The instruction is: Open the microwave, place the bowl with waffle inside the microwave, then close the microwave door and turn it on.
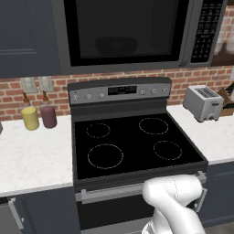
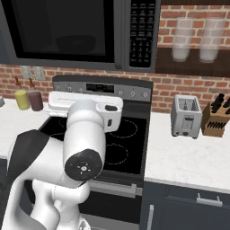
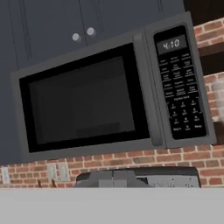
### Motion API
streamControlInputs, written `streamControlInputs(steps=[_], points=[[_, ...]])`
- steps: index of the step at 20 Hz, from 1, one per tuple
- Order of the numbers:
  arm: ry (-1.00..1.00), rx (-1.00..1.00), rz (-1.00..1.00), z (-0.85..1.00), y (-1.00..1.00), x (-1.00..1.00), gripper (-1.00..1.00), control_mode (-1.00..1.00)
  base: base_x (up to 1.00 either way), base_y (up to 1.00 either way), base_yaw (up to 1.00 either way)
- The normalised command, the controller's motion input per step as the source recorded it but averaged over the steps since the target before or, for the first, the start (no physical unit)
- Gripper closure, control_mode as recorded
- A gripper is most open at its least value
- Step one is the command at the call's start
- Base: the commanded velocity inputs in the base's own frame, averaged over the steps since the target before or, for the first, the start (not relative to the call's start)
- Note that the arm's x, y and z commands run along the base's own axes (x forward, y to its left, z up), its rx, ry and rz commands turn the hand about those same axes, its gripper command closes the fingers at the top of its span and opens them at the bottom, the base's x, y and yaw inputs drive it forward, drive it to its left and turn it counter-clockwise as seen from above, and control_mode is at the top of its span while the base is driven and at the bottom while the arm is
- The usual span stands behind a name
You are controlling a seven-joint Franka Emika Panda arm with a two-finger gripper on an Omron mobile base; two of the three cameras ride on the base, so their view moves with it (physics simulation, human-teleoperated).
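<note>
Where the hand view faces the microwave (image 3: 113,92), we read 4:10 on its keypad display | microwave door (image 3: 83,100) shut | bowl with waffle (image 1: 116,45) inside, behind glass | fingers: we cannot tell their state.

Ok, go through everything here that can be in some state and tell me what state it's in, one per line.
microwave door: shut.
bowl: inside the microwave, seen through the window; contents too dark to tell.
microwave display: lit, reads 4:10.
stove: burners dark, nothing on them.
toaster: slots empty.
yellow jar: upright on the counter.
maroon jar: upright beside it.
glasses: upright on the shelf.
</note>
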Motion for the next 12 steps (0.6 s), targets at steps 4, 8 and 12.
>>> streamControlInputs(steps=[4, 8, 12], points=[[0.0, -0.07, 0.0, 0.0, 0.0, 0.21, 1.0, -1.0, 0.0, 0.0, 0.0], [0.04, 0.0, -0.02, 0.0, -0.03, 0.37, 1.0, -1.0, 0.0, 0.0, 0.0], [0.0, 0.0, -0.07, 0.03, -0.18, 0.12, 1.0, -1.0, 0.0, 0.0, 0.0]])
